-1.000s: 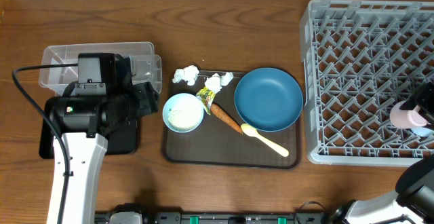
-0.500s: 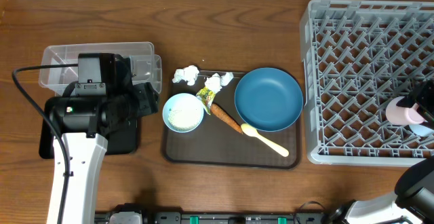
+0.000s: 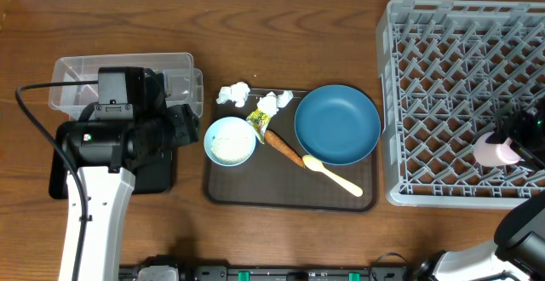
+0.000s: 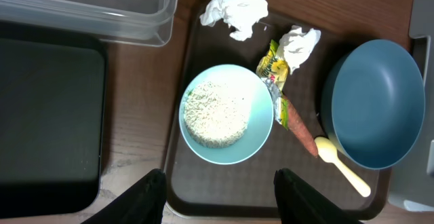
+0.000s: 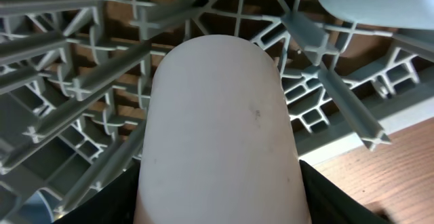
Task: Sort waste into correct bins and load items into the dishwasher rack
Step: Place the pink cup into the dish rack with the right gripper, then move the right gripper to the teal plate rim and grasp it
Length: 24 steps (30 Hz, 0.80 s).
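My right gripper (image 5: 220, 207) is shut on the pink cup (image 5: 217, 129), holding it low over the grey dishwasher rack (image 3: 443, 85) near its right front corner (image 3: 496, 150). A light blue cup (image 5: 366, 0) lies in the rack beside it. My left gripper (image 4: 220, 197) hangs open near the brown tray's left edge with nothing in it. On that tray are a bowl of rice (image 4: 227, 112), two tissue wads (image 4: 237, 10), a yellow-green wrapper (image 4: 272, 68), a carrot piece (image 4: 298, 122), a dark blue plate (image 4: 373, 102) and a pale yellow spoon (image 4: 342, 166).
The clear tub (image 4: 88, 0) and the black tray (image 4: 47, 115) sit left of the brown serving tray (image 3: 255, 187), partly under my left arm (image 3: 111, 136). Upright pegs (image 5: 81, 68) crowd round the pink cup. Bare wood lies behind the tray.
My right gripper has carried the pink cup a little to the left and down, closer to the rack's lattice. The left arm and the things on the tray have not moved.
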{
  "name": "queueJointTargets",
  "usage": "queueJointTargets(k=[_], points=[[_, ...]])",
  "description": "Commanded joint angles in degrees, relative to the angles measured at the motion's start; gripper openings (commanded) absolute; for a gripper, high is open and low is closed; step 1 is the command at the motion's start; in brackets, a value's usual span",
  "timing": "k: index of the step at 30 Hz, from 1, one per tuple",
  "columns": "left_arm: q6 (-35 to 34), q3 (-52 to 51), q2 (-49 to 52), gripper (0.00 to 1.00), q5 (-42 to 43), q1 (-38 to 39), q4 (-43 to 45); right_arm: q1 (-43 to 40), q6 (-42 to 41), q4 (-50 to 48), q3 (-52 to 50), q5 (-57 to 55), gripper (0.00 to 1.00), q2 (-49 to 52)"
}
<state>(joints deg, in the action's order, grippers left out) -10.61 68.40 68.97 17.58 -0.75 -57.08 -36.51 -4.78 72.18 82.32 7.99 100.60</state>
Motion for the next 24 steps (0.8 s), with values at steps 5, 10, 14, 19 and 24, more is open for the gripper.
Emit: queueJointTargets(k=[5, 10, 14, 19, 24], points=[[0.52, 0.33, 0.15, 0.54, -0.74, -0.31, -0.33, 0.15, 0.55, -2.38, -1.86, 1.18, 0.79, -0.83], [0.52, 0.33, 0.15, 0.56, -0.74, -0.31, -0.33, 0.17, 0.44, -3.04, -1.81, 4.55, 0.88, -0.85], [0.52, 0.33, 0.15, 0.60, -0.74, -0.31, -0.31, 0.24, 0.33, -3.26, -1.55, 4.61, 0.86, -0.98], [0.52, 0.33, 0.15, 0.61, -0.72, -0.31, -0.33, 1.92, 0.39, -3.23, 0.26, 7.89, 0.84, -3.08], [0.52, 0.31, 0.15, 0.65, -0.74, -0.31, -0.57, 8.94, 2.95, -5.11, 3.13, 11.89, 0.82, -7.78]])
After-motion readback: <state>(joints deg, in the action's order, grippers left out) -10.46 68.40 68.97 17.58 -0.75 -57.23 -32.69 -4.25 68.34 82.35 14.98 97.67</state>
